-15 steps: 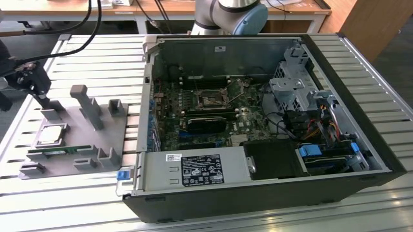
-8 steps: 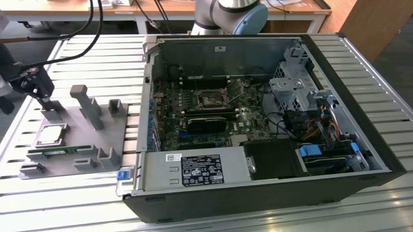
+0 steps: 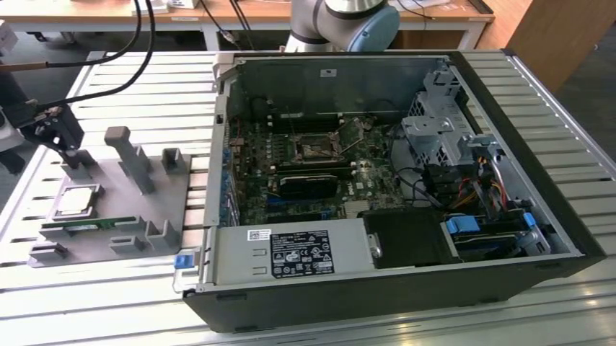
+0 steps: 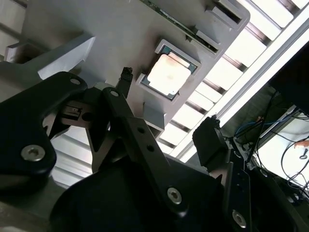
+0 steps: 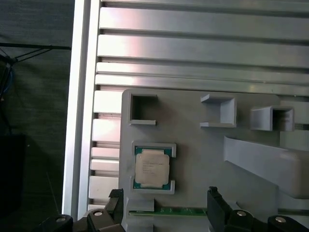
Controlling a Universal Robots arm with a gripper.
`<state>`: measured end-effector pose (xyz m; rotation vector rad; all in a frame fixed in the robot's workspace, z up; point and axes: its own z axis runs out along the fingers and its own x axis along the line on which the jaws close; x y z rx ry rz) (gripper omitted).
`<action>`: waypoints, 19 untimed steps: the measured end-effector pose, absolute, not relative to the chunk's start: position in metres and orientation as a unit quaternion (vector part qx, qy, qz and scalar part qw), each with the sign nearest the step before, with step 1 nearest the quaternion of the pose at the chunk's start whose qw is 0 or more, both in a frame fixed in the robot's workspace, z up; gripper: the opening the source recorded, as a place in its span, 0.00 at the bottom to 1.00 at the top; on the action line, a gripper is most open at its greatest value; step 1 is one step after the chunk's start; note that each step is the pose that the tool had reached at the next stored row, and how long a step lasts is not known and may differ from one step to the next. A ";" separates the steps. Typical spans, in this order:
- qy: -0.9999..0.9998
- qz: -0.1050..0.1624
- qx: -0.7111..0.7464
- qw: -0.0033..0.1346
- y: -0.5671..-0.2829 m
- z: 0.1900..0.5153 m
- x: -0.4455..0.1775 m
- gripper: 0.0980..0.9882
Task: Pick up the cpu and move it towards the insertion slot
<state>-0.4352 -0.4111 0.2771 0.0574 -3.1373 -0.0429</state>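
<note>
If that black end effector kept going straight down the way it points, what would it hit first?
Probably the grey tray, close beside the chip in its recess; the open end effector hangs right over it. Depth is unclear, so it might clip the chip instead.

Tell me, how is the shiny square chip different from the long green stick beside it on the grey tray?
The silvery, metal-topped chip is square; the thin green memory stick is long and narrow. The chip's top shines pale silver; the stick is green. Both rest on the grey plastic tray, side by side.
</note>
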 end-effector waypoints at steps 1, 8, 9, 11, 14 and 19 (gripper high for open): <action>-1.000 -0.014 0.018 0.002 -0.411 0.276 -0.435 0.77; -1.000 -0.013 0.018 0.003 -0.412 0.269 -0.435 0.77; -1.000 -0.013 0.018 0.003 -0.412 0.268 -0.435 0.77; -1.000 -0.013 0.018 0.003 -0.412 0.266 -0.435 0.77; -1.000 -0.013 0.018 0.003 -0.412 0.262 -0.435 0.77; -1.000 -0.013 0.018 0.003 -0.412 0.253 -0.435 0.77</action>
